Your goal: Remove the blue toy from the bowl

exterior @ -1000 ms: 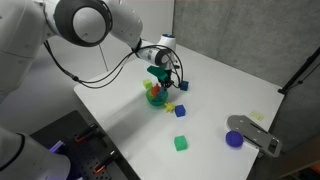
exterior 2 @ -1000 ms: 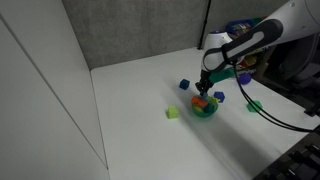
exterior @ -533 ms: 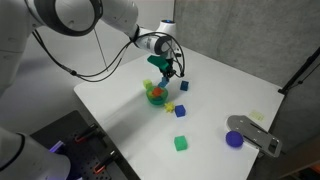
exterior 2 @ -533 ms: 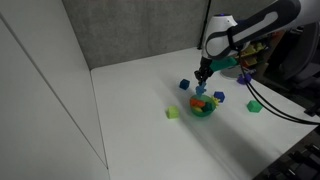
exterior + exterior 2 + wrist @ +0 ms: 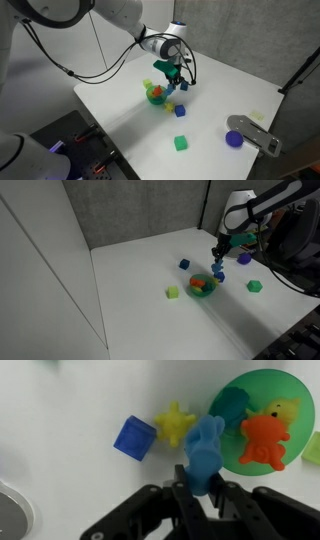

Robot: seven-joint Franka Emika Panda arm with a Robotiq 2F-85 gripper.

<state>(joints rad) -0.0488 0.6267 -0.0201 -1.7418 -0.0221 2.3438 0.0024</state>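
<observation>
Item: small light-blue irregular toy piece (image 5: 205,450), pinched in my claw (image 5: 204,485). Held clear of round green bowl (image 5: 292,395), over white counter (image 5: 70,430), likely for set-down.

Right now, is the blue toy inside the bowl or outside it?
Outside. In the wrist view the end effector holds the blue toy above the white table, beside the bowl.

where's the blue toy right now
In the wrist view the blue toy is pinched in the gripper, just outside the rim of the green bowl, with the yellow star on its other side.
</observation>
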